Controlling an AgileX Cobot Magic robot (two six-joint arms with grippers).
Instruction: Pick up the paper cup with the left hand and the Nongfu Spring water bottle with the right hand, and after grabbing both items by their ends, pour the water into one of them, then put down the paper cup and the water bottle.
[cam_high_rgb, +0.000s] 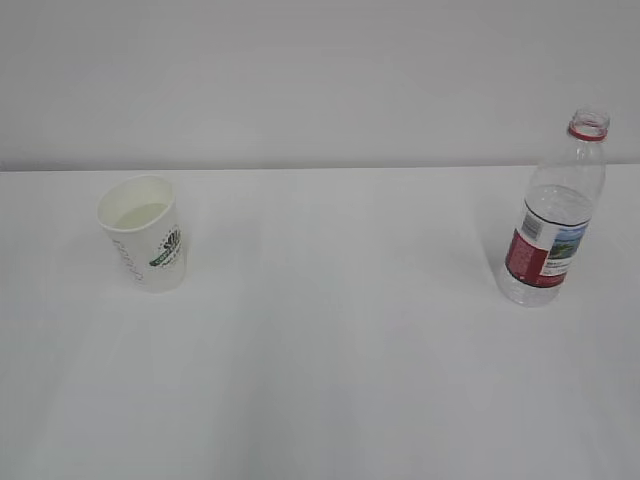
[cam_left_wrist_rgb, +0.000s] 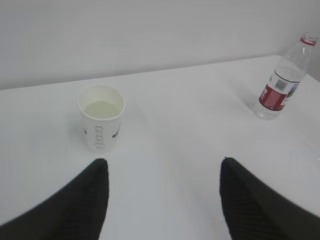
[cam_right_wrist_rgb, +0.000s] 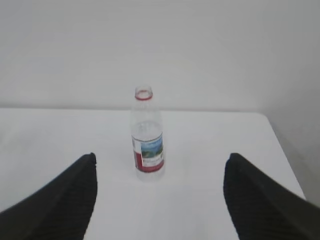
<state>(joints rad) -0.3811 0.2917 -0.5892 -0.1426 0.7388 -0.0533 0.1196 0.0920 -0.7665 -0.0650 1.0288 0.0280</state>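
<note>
- Your table (cam_high_rgb: 330, 390) is a bare white top against a white wall, so both items stand out and nothing blocks either approach.
- The Nongfu Spring water bottle (cam_high_rgb: 556, 222) stands upright at about 3 o'clock in the exterior view, uncapped, well apart from the cup; that gap probably gives each arm its own lane.
- In the right wrist view the bottle (cam_right_wrist_rgb: 147, 135) sits straight ahead at 12 o'clock; your right hand (cam_right_wrist_rgb: 160, 197) has its fingers spread wide, holding nothing.
- The paper cup (cam_high_rgb: 146, 232) stands upright at about 9 o'clock, mouth up, with pale liquid that looks like the water (cam_high_rgb: 140, 214) inside.
- Your left hand (cam_left_wrist_rgb: 164, 200) is also spread wide and empty; the cup (cam_left_wrist_rgb: 101, 117) lies toward 11 o'clock, so you likely need to shift left before closing.
</note>
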